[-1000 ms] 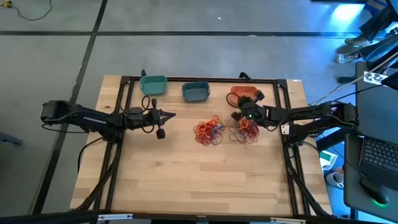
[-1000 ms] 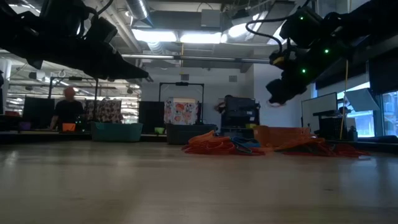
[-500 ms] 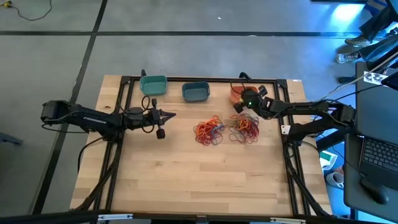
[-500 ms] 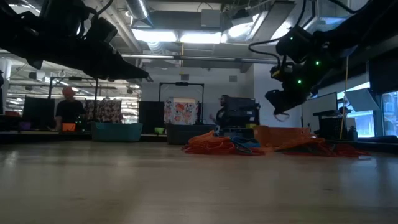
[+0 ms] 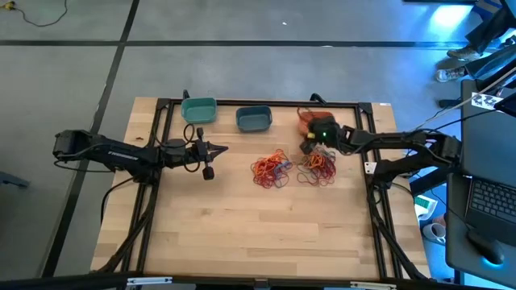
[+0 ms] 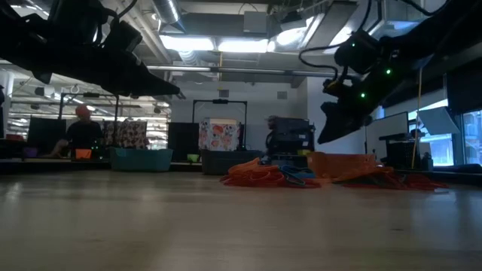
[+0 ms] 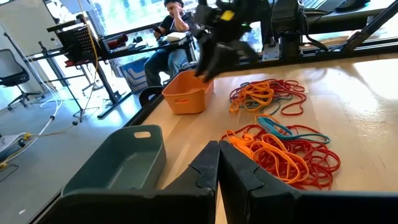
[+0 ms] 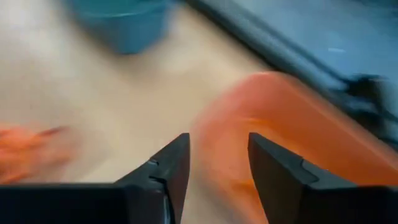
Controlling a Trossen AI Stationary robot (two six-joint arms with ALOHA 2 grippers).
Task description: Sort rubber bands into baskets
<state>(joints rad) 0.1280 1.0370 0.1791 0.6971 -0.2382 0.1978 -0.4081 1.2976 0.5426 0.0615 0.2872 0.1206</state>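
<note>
Three baskets stand along the table's far edge: teal (image 5: 199, 109), slate blue (image 5: 254, 119) and orange (image 5: 305, 119). Red, orange and a few blue rubber bands lie in two loose piles on the wood, one at mid-table (image 5: 271, 169) and one to its right (image 5: 317, 167). My right gripper (image 8: 217, 163) hangs open above the orange basket (image 8: 292, 124), tipped downward, with nothing showing between its fingers; the left wrist view shows it (image 7: 211, 57) over that basket's rim. My left gripper (image 7: 217, 171) hovers shut left of the piles, holding nothing.
A black frame (image 5: 266, 103) runs around the table top, close behind the baskets. The near half of the table is bare wood (image 5: 258, 234). People sit at desks in the room beyond the table (image 6: 81, 132).
My right gripper has come down a little, and it now hangs over the orange basket. It has also turned about its wrist on the way.
</note>
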